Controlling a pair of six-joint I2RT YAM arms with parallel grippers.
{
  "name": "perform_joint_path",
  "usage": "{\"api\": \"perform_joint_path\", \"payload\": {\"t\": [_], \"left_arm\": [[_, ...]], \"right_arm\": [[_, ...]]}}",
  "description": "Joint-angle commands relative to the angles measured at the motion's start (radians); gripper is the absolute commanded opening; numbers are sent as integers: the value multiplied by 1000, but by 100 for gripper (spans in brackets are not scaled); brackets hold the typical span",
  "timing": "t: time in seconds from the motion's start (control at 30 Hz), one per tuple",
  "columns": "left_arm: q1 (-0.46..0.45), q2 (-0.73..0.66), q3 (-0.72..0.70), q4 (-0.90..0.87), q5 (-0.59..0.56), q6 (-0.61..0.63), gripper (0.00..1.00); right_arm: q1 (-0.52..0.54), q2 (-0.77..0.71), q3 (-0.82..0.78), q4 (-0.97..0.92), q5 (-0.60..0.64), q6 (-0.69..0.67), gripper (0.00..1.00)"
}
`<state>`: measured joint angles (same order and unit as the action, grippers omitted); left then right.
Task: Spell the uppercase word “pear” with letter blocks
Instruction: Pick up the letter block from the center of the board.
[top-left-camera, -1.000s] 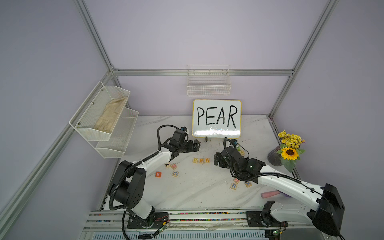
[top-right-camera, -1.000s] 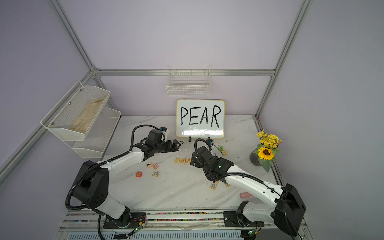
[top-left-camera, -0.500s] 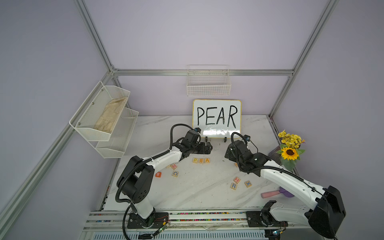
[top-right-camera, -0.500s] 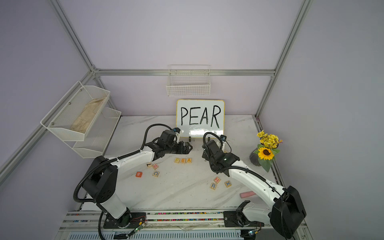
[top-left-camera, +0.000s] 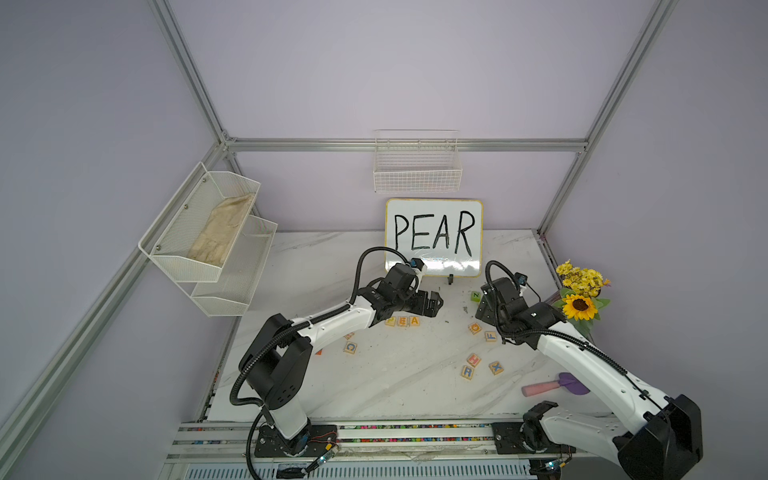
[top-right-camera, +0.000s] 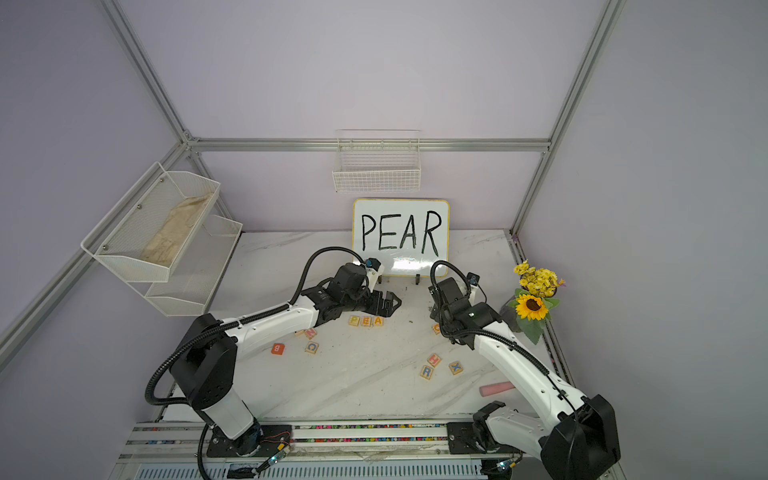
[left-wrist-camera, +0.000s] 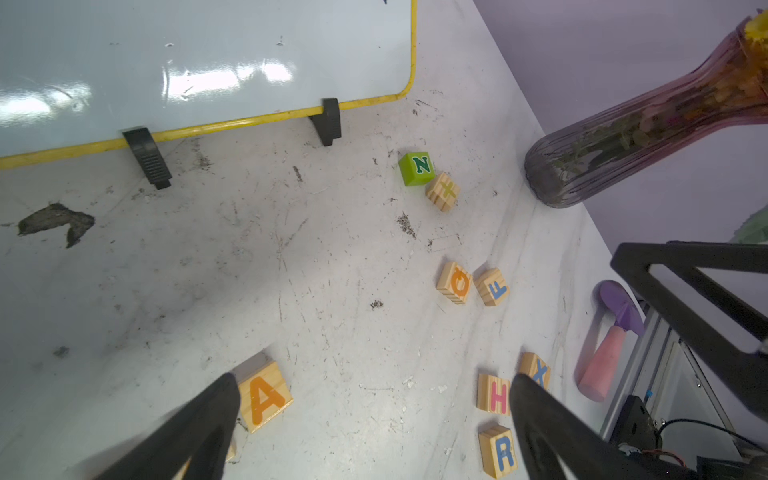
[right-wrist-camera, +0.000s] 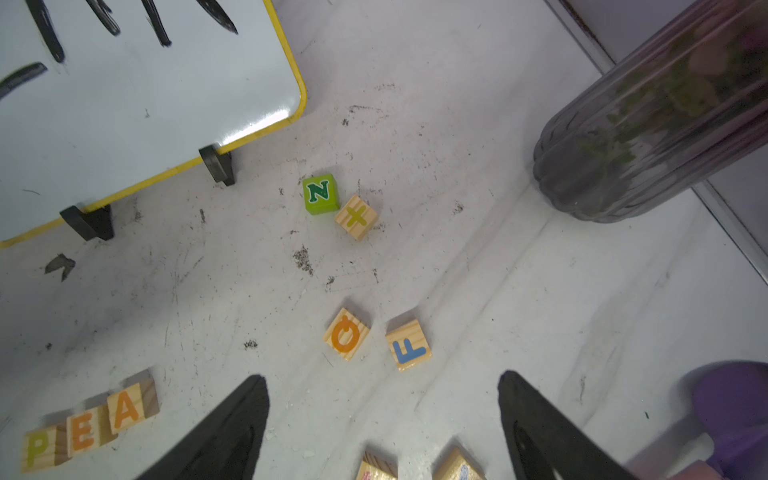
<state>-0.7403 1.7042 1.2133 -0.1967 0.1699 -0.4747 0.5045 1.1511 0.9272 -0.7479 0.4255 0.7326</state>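
Standing at the tabletop's (top-left-camera: 332, 270) back, the whiteboard (top-left-camera: 434, 237) reads PEAR. Before it, the left end effector (left-wrist-camera: 372, 379) and right end effector (right-wrist-camera: 381, 376) hang spread wide. Pale wooden cubes, yellow P block (top-left-camera: 390, 321), reddish E block (top-left-camera: 402, 321) and orange A block (top-left-camera: 414, 321), touch in a row before the whiteboard. The blue R block (top-left-camera: 467, 371) lies farther from it, apart.

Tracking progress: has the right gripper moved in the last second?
Yes: the right gripper shifted away from the PEA row, toward the flowers.
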Motion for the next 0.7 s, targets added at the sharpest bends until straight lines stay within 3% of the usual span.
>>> {"api": "perform_joint_path", "payload": {"t": [0.0,0.17,0.3,0.47,0.67], "left_arm": [[-23,-15,65,-4,-13,46,100],[-47,-77,-7,1,-52,51,100],[-56,-155,-95,22,-57,56,100],[-71,-266,-216,54,-65,52,100],[-99,-403,-337,68,-99,38,100]], "right_arm": [[0,4,6,-133,-51,45,86],[39,-68,-55,-180,-86,156,79],[155,-108,-57,-238,-30,252,78],[368,-22,-59,-248,9,394,78],[504,54,-73,-300,-1,465,76]]}}
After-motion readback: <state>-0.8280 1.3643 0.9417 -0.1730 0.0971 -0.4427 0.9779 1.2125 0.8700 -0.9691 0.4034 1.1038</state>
